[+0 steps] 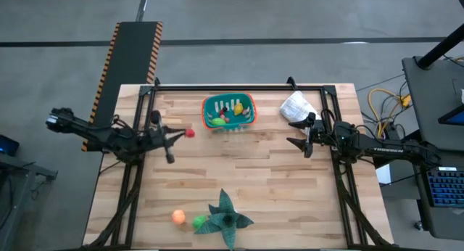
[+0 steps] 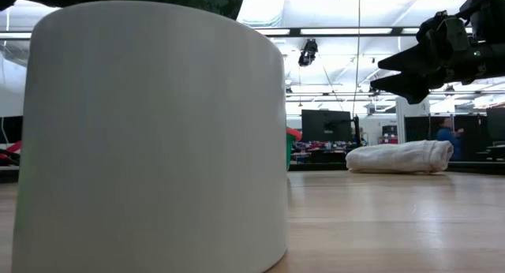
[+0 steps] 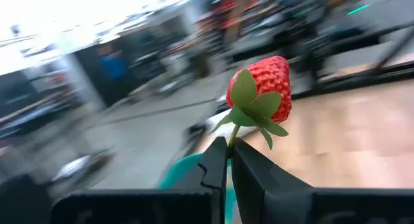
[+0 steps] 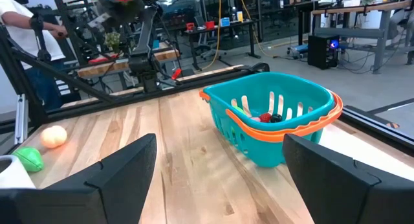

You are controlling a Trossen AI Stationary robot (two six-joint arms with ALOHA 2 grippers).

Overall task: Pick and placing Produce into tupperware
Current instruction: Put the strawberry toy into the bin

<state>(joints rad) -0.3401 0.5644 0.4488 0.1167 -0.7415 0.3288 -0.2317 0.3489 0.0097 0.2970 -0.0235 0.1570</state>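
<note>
Wooden worktop (image 1: 239, 178) under both arms. Teal tupperware (image 1: 229, 111) with orange rim at the far middle, several produce pieces inside. Left claw (image 3: 228, 160) pressed together on the stem of a red strawberry (image 3: 268, 89), raised just left of the tupperware. Right claw (image 4: 217, 166) spread wide, empty, right of the tupperware. Orange fruit (image 1: 178, 217) and green fruit (image 1: 199, 222) near the front edge.

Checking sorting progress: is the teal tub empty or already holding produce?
Holding produce: the teal tub has yellow, green and red pieces inside, seen from above.
</note>
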